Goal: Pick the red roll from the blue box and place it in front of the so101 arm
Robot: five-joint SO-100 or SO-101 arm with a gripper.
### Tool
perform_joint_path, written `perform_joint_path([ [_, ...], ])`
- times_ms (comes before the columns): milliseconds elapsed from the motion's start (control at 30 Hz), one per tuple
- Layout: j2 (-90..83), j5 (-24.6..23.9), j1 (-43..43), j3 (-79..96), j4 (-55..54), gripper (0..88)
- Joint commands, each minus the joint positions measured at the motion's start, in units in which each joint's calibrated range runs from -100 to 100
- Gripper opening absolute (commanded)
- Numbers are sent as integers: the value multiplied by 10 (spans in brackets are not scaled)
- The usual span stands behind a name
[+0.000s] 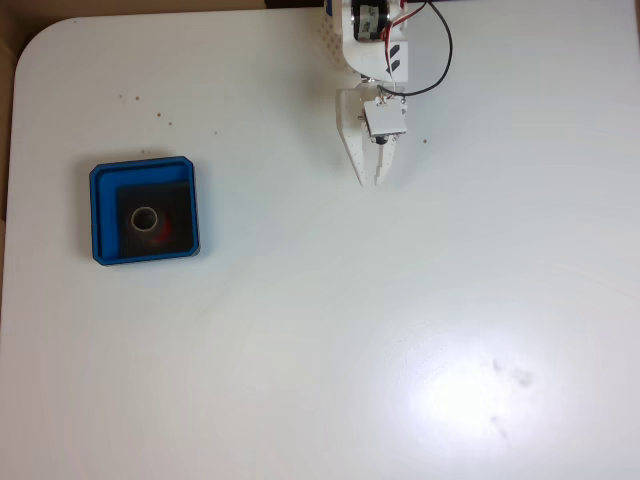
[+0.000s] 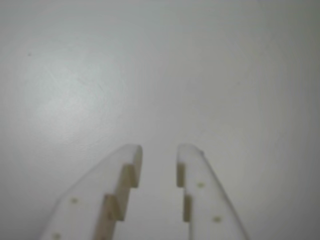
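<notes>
Red roll point(image 1: 150, 221) sits low inside the blue box point(image 1: 143, 170); my slightly parted, empty gripper point(image 2: 159, 152) could snag that rim.

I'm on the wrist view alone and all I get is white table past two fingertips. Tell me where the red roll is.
Observer: In the fixed view the red roll sits inside the blue box, far to the left of the gripper.
Operator: Say how the roll is lying.
Observer: On its flat side, hollow centre facing up, near the middle of the box's dark floor.
Operator: Report what lies between the gripper and the box.
Observer: Bare white table, with a few small dark specks near the top left.
Operator: Give me the arm's position.
Observer: The so101 arm enters from the top edge of the fixed view, fingertips pointing down the picture, with a small gap between them.
</notes>
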Motion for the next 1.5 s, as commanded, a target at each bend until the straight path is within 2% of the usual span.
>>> perform_joint_path([
  [0, -28, 3, -1, 8, -5, 10],
  [533, -27, 0, 17, 8, -5, 10],
  [1200, -27, 3, 465, 8, -5, 10],
  [1333, -27, 3, 524, 8, -5, 10],
  [1467, -25, 3, 526, 4, -6, 10],
])
